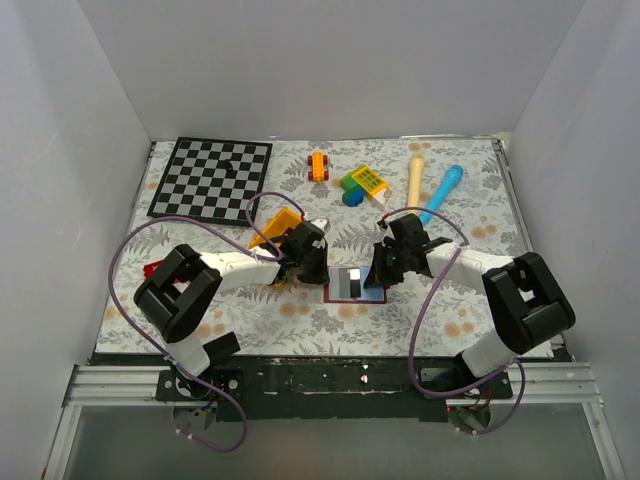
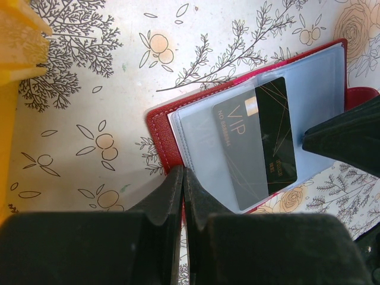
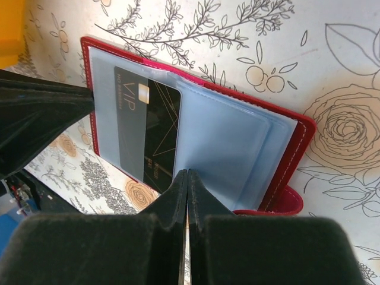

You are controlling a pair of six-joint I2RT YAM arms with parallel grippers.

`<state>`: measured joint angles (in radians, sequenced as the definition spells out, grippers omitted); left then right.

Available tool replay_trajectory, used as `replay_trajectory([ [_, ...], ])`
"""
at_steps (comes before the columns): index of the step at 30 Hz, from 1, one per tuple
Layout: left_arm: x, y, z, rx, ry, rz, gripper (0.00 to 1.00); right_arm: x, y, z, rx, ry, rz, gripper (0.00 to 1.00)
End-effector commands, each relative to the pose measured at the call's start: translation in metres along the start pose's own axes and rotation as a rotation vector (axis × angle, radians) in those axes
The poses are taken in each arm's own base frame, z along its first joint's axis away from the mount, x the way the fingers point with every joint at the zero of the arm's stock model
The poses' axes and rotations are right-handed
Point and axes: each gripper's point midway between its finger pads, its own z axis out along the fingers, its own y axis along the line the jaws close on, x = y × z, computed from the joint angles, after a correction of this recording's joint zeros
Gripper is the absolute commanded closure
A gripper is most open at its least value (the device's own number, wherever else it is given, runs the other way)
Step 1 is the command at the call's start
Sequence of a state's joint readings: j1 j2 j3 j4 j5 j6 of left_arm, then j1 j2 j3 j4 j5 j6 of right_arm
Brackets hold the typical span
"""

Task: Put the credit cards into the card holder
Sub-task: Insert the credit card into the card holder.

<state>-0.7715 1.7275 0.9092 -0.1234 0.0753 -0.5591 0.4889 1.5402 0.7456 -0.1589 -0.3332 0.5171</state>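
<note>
Right end effector [image 3: 186,173] closed | card [image 3: 151,130] crosswise in card holder [image 3: 237,148], seemingly pocketed

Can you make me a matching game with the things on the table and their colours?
Things:
1 card holder
2 credit card
3 chessboard
4 toy car

Colours:
a black and white squares
b orange
c dark red with pale blue pockets
d black, with VIP written on it

Pairs: 1-c, 2-d, 3-a, 4-b
</note>
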Motion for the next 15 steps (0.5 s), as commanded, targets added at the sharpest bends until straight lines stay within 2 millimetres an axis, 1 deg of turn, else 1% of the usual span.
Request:
replay_trajectory([
  [1, 0.024, 0.012, -0.004, -0.031, 0.070, 0.000, 1.00, -0.007, 0.002, 0.001, 0.042, -0.015, -0.042, 0.99],
  [7, 0.025, 0.011, -0.002, -0.026, 0.074, -0.003, 1.00, -0.006, 0.005, 0.005, 0.052, -0.001, -0.060, 0.99],
  [15, 0.026, 0.013, -0.002, -0.029, 0.074, -0.003, 1.00, -0.004, 0.016, 0.012, 0.032, 0.015, -0.072, 0.99],
])
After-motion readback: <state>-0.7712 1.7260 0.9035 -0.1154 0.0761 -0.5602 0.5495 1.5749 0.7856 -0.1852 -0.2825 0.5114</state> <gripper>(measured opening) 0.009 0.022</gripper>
